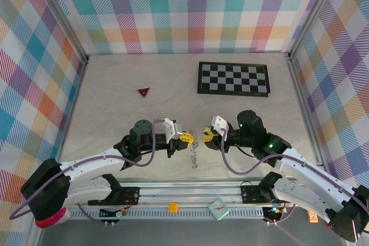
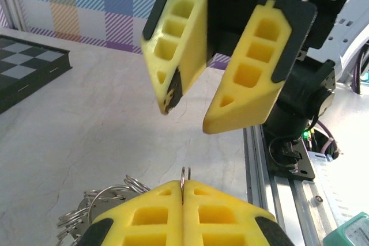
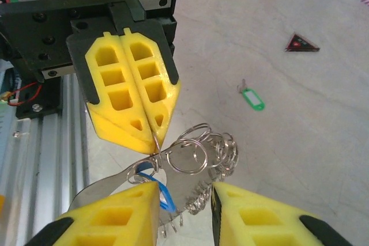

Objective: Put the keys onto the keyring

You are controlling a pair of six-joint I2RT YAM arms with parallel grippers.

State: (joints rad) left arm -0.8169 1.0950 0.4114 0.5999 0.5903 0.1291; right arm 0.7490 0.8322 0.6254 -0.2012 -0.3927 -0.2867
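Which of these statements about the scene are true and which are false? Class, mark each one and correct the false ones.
1. The left claw is shut on the keyring. True.
2. The right claw is clamped shut. False: its jaws stand apart.
3. The green-headed key lies on the table, apart from the keyring. True.
4. The dark red triangle sits on the checkerboard. False: it lies on the bare table, left of the board.
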